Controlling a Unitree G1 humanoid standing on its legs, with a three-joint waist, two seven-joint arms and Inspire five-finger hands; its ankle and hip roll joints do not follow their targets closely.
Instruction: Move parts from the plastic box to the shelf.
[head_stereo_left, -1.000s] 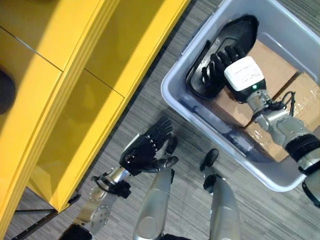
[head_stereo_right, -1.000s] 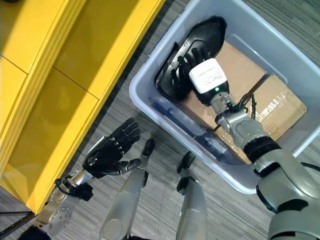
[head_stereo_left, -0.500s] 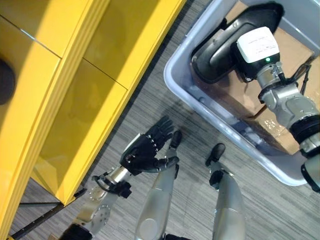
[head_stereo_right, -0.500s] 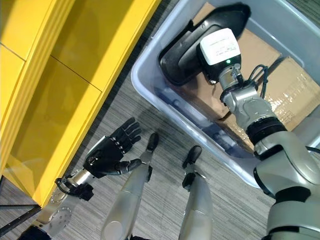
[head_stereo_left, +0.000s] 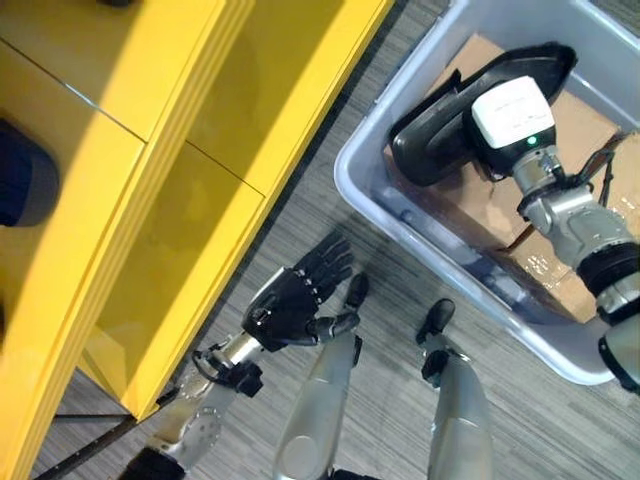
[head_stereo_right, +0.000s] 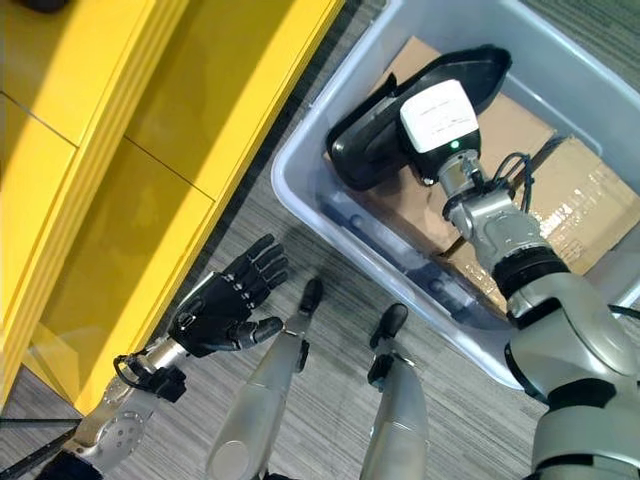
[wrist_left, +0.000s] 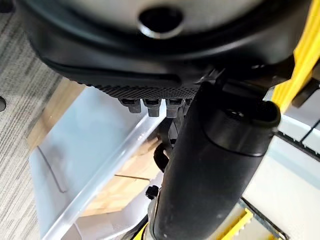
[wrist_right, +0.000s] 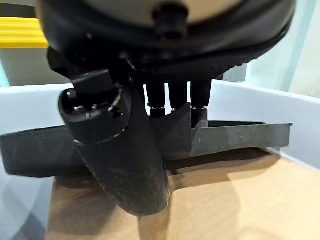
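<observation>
A long black plastic part (head_stereo_left: 440, 140) is tilted up above the cardboard inside the grey plastic box (head_stereo_left: 362, 175). My right hand (head_stereo_left: 512, 112) is shut on the black part. In the right wrist view the thumb (wrist_right: 120, 155) lies across the near face of the part (wrist_right: 235, 136) and the fingers (wrist_right: 171, 97) curl behind it. My left hand (head_stereo_left: 288, 303) hangs open over the floor, between the box and the yellow shelf (head_stereo_left: 150, 130), holding nothing. Its thumb (wrist_left: 215, 160) shows in the left wrist view, with the box wall (wrist_left: 95, 135) beyond it.
Brown cardboard boxes (head_stereo_right: 580, 200) fill the bottom of the plastic box. A dark blue object (head_stereo_left: 25, 185) sits on an upper shelf level at the far left. The lower shelf bay (head_stereo_left: 160, 260) opens next to my left hand. Grey striped carpet (head_stereo_left: 300, 210) lies between shelf and box.
My right hand has closed on the black part, turning it on edge. The camera has shifted a little. The left hand has stayed in place.
</observation>
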